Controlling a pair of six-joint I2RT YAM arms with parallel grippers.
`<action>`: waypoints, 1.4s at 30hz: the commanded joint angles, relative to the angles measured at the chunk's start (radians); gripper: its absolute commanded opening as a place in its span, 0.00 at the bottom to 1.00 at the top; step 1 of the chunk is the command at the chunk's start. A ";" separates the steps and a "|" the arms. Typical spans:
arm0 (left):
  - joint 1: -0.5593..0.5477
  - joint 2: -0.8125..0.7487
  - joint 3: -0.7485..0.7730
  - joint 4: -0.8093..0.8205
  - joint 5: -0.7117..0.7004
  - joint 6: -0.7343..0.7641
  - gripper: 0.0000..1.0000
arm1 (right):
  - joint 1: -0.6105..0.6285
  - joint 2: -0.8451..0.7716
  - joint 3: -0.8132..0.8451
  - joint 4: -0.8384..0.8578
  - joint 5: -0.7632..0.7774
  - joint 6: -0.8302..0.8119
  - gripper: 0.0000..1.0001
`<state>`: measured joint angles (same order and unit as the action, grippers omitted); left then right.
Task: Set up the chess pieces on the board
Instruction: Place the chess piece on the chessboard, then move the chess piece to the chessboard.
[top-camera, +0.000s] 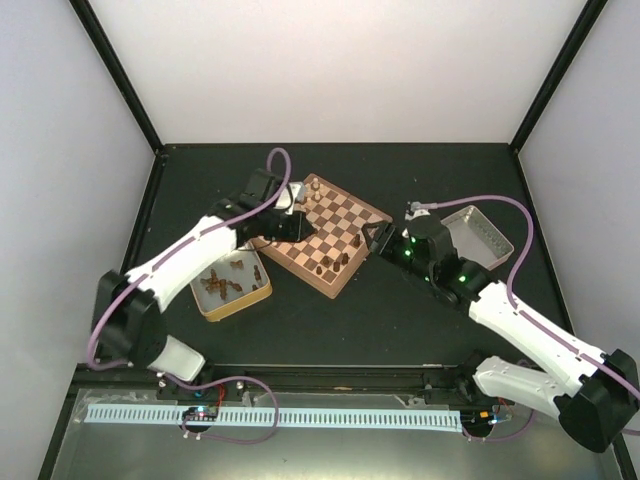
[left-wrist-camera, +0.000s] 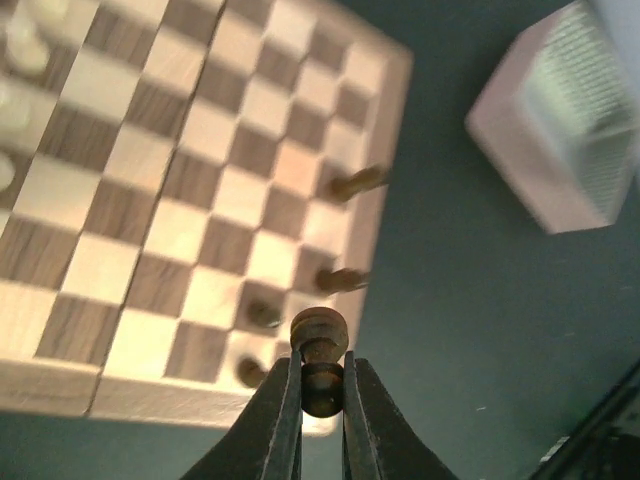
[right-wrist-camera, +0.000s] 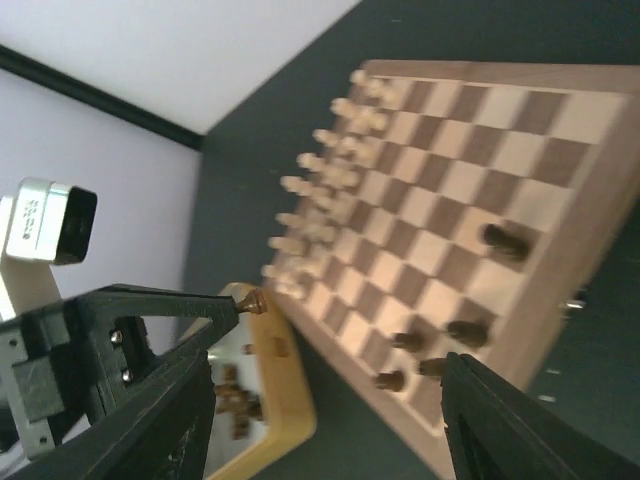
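Both grippers from above: left gripper (top-camera: 303, 230) over the board (top-camera: 350, 210), right gripper (top-camera: 375, 238) at its right rim | left wrist: I see jaws clamped on a dark pawn (left-wrist-camera: 320, 335) above the board's corner, four dark pieces (left-wrist-camera: 342, 280) standing close | right wrist: jaws spread wide, nothing between, pale pieces (right-wrist-camera: 320, 190) lining the far side

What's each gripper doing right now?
Left gripper: closed, holding a dark chess piece.
Right gripper: open, holding nothing.
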<state>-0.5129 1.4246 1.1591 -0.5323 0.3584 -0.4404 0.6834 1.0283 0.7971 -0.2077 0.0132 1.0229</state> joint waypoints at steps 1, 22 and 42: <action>-0.009 0.157 0.125 -0.280 -0.093 0.054 0.02 | -0.008 -0.017 -0.033 -0.112 0.134 -0.077 0.63; -0.044 0.533 0.354 -0.444 -0.259 0.093 0.17 | -0.011 -0.007 -0.106 -0.098 0.075 -0.079 0.63; -0.050 0.541 0.337 -0.395 -0.179 0.100 0.30 | -0.010 0.018 -0.100 -0.093 0.063 -0.079 0.62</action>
<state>-0.5522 1.9518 1.4788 -0.9348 0.1619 -0.3496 0.6781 1.0481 0.6914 -0.3187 0.0692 0.9504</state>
